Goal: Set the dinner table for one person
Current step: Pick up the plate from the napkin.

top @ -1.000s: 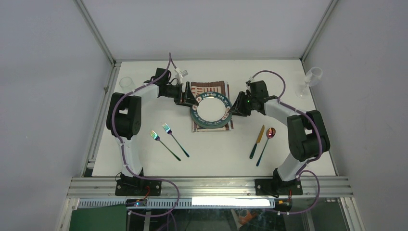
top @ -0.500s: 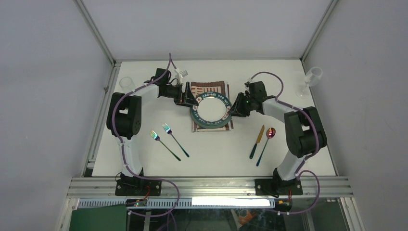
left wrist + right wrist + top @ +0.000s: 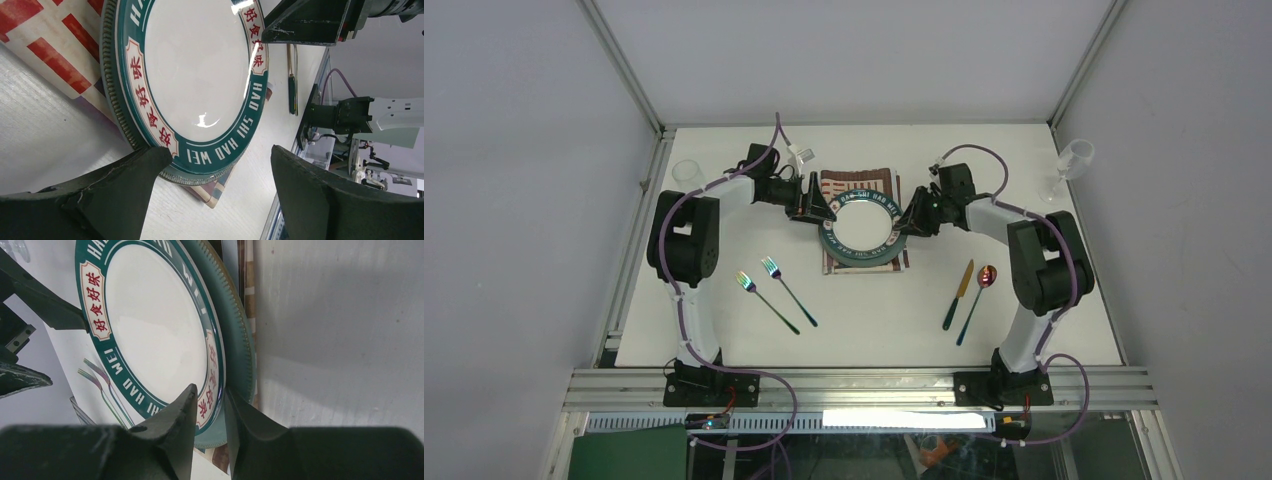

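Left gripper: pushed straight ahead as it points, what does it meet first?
Probably the ribbed rim of the round green-bordered white plate, just ahead between the fingers of the open left gripper.

The left arm and right arm rise from the near edge with elbows bent outward, and their forearms converge toward the far centre. The left gripper points right, its jaws spread wide and closed on nothing. The right gripper points left, its jaws narrowed onto the rim of the plate, one finger on the upper face and one under the edge.
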`<move>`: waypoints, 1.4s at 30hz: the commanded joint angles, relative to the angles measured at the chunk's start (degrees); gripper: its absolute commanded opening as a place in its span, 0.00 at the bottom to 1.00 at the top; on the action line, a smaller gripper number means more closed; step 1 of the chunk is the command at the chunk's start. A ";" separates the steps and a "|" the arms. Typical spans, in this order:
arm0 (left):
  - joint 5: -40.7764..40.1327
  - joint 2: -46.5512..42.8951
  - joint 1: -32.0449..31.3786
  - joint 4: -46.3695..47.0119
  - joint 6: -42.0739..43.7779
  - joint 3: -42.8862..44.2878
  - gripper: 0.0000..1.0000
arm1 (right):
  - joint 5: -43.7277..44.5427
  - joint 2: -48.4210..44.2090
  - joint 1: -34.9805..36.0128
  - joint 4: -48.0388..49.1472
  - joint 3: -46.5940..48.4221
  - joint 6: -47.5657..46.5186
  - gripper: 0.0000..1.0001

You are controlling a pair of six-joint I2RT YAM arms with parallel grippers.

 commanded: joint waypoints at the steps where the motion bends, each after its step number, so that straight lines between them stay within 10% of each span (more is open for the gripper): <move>1: 0.22 0.69 0.23 0.08 -0.54 0.26 0.86 | -0.87 1.33 -0.12 1.37 1.81 -0.23 0.29; 42: -0.15 -2.48 5.15 1.11 -3.47 -1.33 0.83 | -1.00 -0.85 -0.08 1.32 0.35 -0.81 0.24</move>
